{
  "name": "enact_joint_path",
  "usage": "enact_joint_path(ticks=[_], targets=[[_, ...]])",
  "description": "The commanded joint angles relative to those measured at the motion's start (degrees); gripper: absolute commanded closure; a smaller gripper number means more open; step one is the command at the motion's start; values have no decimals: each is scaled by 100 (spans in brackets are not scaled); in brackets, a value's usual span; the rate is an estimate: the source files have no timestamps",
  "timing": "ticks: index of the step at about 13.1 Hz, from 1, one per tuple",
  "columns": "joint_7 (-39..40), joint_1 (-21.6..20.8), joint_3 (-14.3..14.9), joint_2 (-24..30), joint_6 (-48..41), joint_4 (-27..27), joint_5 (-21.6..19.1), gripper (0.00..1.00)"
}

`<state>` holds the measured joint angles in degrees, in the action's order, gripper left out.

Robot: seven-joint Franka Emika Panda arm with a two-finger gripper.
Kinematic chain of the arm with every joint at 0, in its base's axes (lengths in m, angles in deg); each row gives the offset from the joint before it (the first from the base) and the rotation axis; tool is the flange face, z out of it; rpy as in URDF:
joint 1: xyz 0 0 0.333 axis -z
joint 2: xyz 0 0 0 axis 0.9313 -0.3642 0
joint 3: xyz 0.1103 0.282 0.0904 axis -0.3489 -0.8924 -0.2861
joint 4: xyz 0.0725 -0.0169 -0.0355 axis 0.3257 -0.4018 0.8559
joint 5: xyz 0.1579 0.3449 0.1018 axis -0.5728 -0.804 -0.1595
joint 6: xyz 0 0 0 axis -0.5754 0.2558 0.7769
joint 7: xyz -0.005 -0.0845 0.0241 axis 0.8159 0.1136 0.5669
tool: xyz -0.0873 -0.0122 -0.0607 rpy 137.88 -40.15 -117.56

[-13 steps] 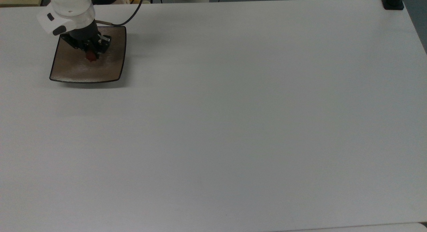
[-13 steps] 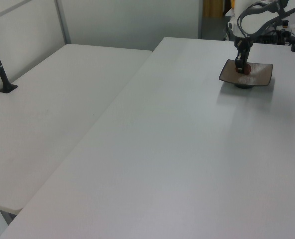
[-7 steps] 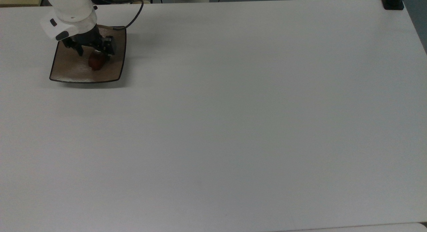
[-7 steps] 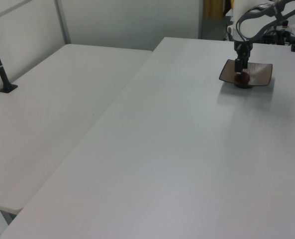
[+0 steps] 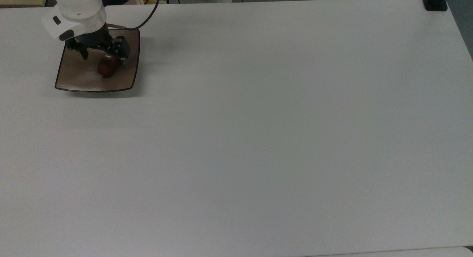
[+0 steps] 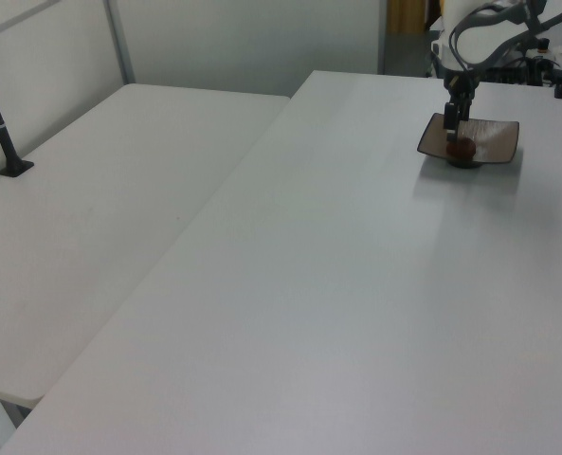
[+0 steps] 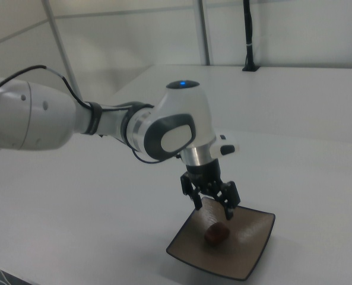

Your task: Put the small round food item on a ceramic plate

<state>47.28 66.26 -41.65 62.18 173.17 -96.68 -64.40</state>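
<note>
Top view: the pincer (image 5: 102,55), spread wide, has lifted since a moment ago, clear of the small round food item (image 5: 107,67) lying on the ceramic plate (image 5: 79,74), whose twelve o'clock edge the arm hides.

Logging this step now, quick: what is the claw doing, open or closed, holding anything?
Claw: open and empty, above the ceramic plate; the small round food item lies free on the plate.

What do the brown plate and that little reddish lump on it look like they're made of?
The ceramic plate looks like glazed ceramic: a glossy brown face with soft sheen and a thin dark rim. The small round food item has a smooth, shiny reddish-brown skin, chestnut-like; whether real or imitation can't be told.
</note>
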Motion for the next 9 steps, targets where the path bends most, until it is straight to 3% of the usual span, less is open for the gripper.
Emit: enact_joint_path(ticks=[1,4,9], targets=[[-113,-61,-263,320,-935,559,-61,0],[-524,-52,-808,626,-1665,895,-61,0],[-947,-34,-1696,1268,-2168,922,-61,0]])
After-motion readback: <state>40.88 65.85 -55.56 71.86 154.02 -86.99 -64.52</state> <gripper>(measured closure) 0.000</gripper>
